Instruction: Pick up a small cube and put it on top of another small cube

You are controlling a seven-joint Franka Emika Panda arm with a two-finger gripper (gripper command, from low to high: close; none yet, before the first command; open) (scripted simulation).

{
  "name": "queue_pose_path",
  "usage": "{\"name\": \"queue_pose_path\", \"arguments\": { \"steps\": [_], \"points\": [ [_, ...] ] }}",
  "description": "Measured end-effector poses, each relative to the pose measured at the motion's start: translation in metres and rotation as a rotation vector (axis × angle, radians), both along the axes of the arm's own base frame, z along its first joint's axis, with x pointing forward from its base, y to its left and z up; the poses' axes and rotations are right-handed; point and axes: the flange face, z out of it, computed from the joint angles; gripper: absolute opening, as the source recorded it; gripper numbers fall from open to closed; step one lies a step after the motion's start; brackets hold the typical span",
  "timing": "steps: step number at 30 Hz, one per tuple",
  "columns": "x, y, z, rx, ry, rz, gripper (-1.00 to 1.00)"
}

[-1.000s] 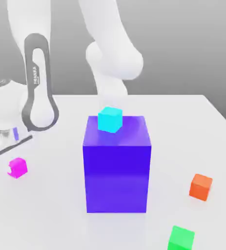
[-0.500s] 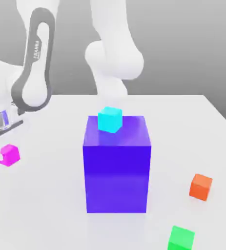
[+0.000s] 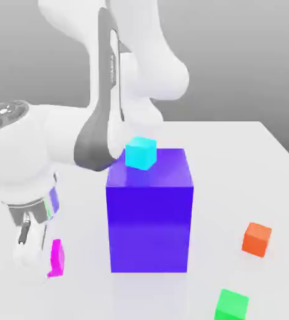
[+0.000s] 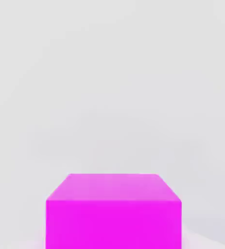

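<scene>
You are looking at the white arm [image 3: 109, 81] reaching down on the exterior view's left, its wrist hanging low over the pale table [image 3: 271, 187]. The gripper [image 3: 50, 261] is sitting near the table at the near left, and it is clenched on the pink cube [image 3: 56, 257], which is showing as a thin magenta sliver beside the white finger [image 3: 28, 250]. From this angle the cube's far side is hidden by the hand, so whether it is resting on the table or hanging just above it is hard to tell. In the hand view the pink cube [image 4: 113, 211] is sitting close before the camera with pale table stretching beyond it.

Just right of the gripper the big blue block [image 3: 149, 212] is standing upright in the middle of the table. The cyan cube [image 3: 140, 153] is resting on the block's top, at its far left corner, touching the arm's grey-trimmed link in the picture, though real contact cannot be judged. The orange cube [image 3: 257, 239] is lying on the table well to the right of the block. The green cube [image 3: 232, 305] is lying nearer you, at the near right, apart from the orange one. The pink cube is well apart from all three other cubes.
</scene>
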Motion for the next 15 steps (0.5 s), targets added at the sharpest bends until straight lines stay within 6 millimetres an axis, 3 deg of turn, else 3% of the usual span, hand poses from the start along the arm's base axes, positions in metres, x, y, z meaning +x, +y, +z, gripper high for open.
{"name": "queue_pose_path", "arguments": {
  "steps": [3, 7, 10, 11, 15],
  "points": [
    [0.017, 0.074, 0.008, -0.009, -0.014, 0.113, -1.0],
    [0.022, 0.174, 0.018, -0.018, -0.044, 0.252, -1.0],
    [0.021, 0.245, -0.007, -0.025, -0.068, 0.346, -1.0],
    [0.02, 0.256, -0.022, -0.026, -0.071, 0.36, 1.0],
    [0.02, 0.256, -0.022, -0.026, -0.071, 0.36, 1.0]
  ]
}}
